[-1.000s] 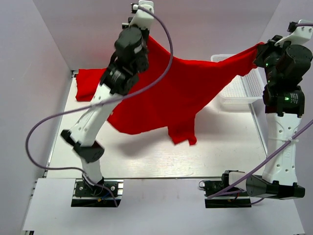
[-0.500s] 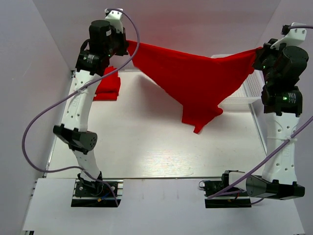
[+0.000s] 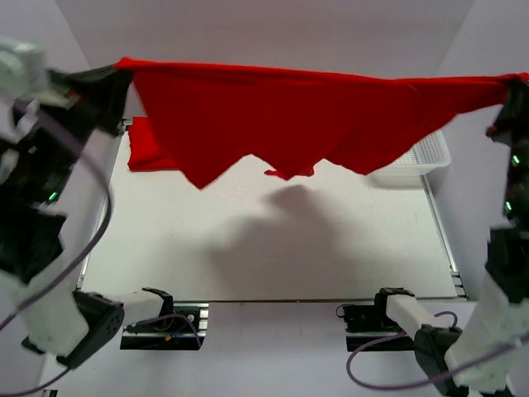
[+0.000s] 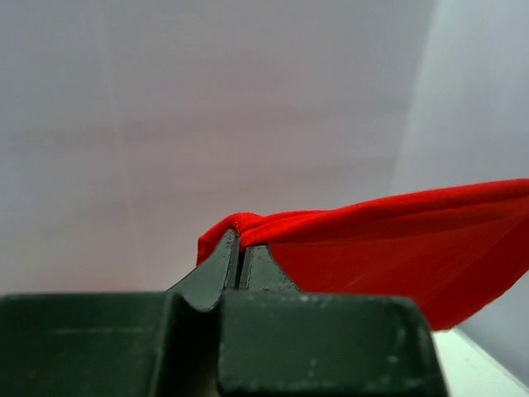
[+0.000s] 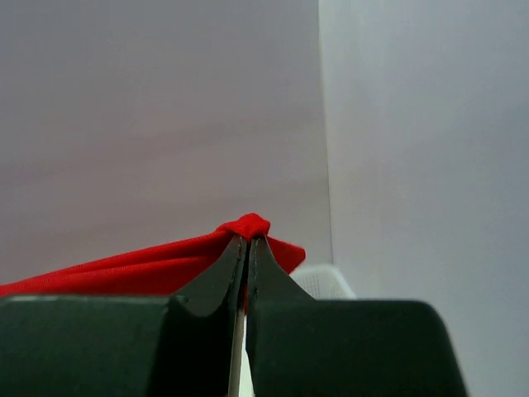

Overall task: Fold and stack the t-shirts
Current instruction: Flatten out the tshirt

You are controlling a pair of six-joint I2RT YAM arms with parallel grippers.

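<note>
A red t-shirt (image 3: 297,116) hangs stretched wide and high above the table between both grippers. My left gripper (image 3: 116,73) is shut on its left corner; in the left wrist view the cloth (image 4: 388,231) bunches at the shut left gripper (image 4: 239,240). My right gripper (image 3: 514,81) is shut on its right corner; the right wrist view shows red cloth (image 5: 124,269) pinched in the shut right gripper (image 5: 247,241). A folded red t-shirt (image 3: 147,145) lies at the table's far left, partly hidden behind the hanging shirt.
A white mesh basket (image 3: 413,161) stands at the far right of the table (image 3: 273,248), also seen in the right wrist view (image 5: 322,281). Grey walls enclose the table on three sides. The hanging shirt casts a shadow mid-table.
Both arms have risen and spread outward toward the camera. The shirt went from a sagging triangle to a wide taut span, its lower edge lifted higher above the table.
</note>
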